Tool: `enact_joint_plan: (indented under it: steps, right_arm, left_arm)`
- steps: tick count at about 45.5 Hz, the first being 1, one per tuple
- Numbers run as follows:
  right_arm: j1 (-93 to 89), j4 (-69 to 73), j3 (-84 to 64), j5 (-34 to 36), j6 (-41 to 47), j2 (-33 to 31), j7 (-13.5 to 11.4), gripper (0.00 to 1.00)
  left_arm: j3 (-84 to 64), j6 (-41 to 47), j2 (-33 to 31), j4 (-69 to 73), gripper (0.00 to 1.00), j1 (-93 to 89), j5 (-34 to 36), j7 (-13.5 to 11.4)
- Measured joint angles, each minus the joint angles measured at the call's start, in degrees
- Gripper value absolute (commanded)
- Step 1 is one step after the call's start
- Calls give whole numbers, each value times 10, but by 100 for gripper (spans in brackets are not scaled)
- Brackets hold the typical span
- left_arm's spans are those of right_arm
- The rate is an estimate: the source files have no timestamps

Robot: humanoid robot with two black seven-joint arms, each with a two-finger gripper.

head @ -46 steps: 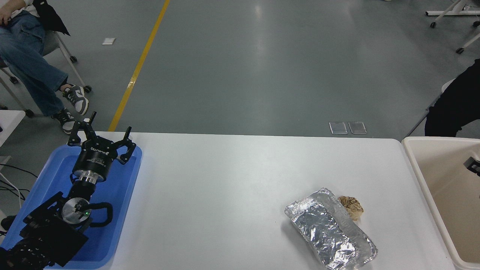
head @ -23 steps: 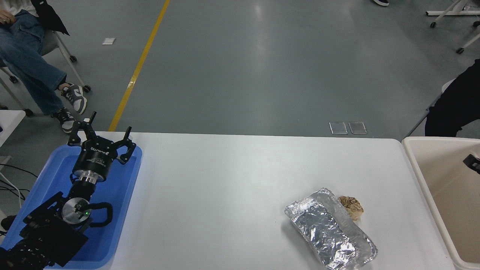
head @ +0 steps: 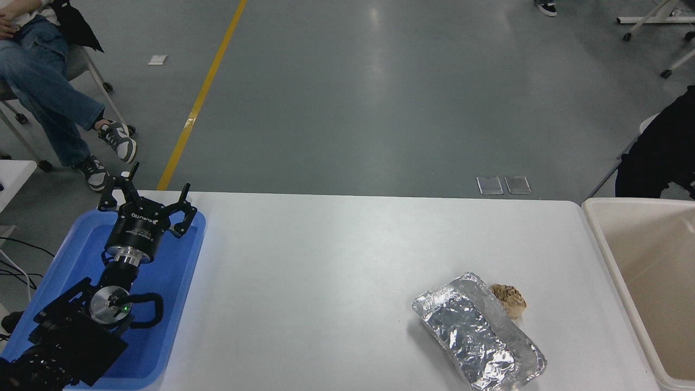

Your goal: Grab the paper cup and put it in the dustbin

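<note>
No paper cup was visible; the dustbin (head: 646, 282) showed none (likely already dropped, hidden inside). Left gripper (head: 145, 202) sat parked, fingers spread wide, over the blue tray (head: 179, 304); right arm out of view.

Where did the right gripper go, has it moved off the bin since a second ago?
Yes. It showed over the dustbin at the right edge; now it is out of view, withdrawn rightward past the frame.

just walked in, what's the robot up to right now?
Nothing is being handled. The left pincer sits open over the shallow blue plastic tray; the right arm is out of view. No paper cup shows on the white table, only a crumpled foil packet touching a brown paper ball. The beige plastic dustbin stands at the right.
</note>
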Motion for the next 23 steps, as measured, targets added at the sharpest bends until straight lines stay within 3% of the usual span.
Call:
enact_joint_plan:
  steps: [23]
  right_arm:
    - [327, 224, -229, -2, 184, 34, -1, 100]
  left_arm:
    - [0, 0, 0, 0, 100, 0, 0, 0]
